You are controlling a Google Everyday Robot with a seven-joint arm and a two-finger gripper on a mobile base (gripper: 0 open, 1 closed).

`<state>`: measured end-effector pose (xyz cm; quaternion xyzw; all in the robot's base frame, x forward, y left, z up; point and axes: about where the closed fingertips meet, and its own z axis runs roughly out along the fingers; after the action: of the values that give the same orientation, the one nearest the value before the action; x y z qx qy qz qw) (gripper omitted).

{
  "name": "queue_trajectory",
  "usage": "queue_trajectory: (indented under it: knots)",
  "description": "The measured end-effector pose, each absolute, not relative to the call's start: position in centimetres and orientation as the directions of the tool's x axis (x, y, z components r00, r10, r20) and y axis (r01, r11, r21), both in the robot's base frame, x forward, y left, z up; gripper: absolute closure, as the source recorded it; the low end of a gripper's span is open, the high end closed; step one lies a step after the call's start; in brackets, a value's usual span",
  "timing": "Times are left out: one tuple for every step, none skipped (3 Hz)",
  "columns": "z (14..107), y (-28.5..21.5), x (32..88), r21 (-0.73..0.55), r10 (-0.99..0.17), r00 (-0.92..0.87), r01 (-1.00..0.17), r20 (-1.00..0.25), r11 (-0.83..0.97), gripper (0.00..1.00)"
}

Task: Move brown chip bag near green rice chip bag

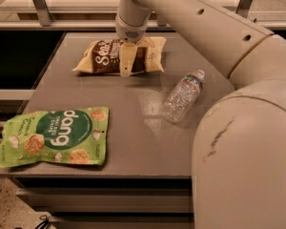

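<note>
The brown chip bag (105, 57), with a dark brown centre and cream ends, lies flat at the back of the grey table (133, 113). My gripper (126, 65) hangs from the arm directly over the bag's middle and reaches down to its front edge. The green rice chip bag (55, 136), marked "dang", lies flat at the table's front left corner, well apart from the brown bag.
A clear plastic water bottle (182, 95) lies on its side right of centre. My own arm and body (243, 142) fill the right foreground. A shelf rail (62, 25) runs behind the table.
</note>
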<state>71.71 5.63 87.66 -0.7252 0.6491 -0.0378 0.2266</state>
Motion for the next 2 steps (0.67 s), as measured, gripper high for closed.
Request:
queue_trajectory:
  knots:
    - [86.84, 5.56, 72.30, -0.380, -0.959, 0.145, -0.924, -0.244, -0.043, 0.00]
    - [86.48, 5.55, 72.51, -0.377, -0.959, 0.141, -0.925, -0.245, -0.039, 0.00]
